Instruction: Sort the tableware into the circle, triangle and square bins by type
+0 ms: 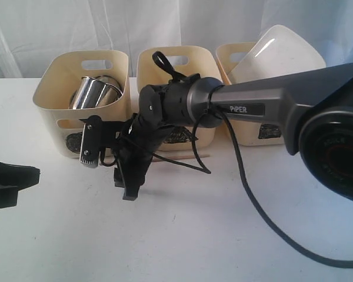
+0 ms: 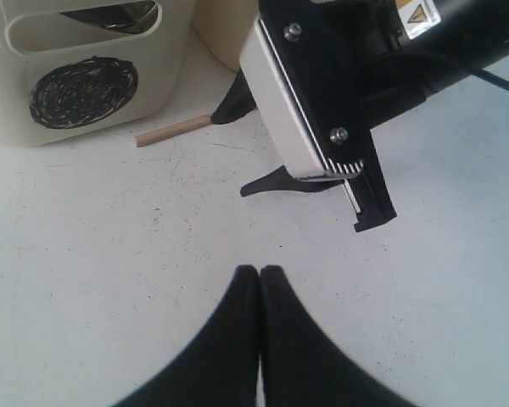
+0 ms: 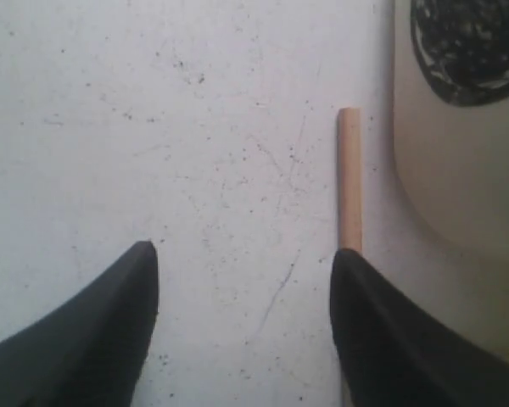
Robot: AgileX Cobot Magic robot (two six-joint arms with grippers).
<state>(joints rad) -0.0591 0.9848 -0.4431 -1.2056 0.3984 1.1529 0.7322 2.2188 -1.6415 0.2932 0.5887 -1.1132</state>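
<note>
Three cream bins stand in a row at the back. The left one (image 1: 53, 100), marked with a scribbled circle (image 2: 83, 89), holds shiny steel mugs (image 1: 94, 93). A large white square plate (image 1: 282, 53) leans in the right bin (image 1: 235, 59). A thin wooden chopstick (image 1: 185, 157) (image 3: 349, 178) lies on the table along the bins' fronts. My right gripper (image 1: 125, 185) (image 3: 246, 254) hangs open just over the table, one fingertip (image 3: 348, 271) over the chopstick, with nothing between the jaws. My left gripper (image 1: 12, 179) (image 2: 260, 273) is shut and empty, low at the left.
The right arm (image 1: 265, 106) reaches across in front of the middle bin (image 1: 176, 64) and hides most of its mark. Its black cable (image 1: 253, 205) trails over the white table (image 1: 182, 241). A white curtain (image 1: 65, 23) hangs behind the bins.
</note>
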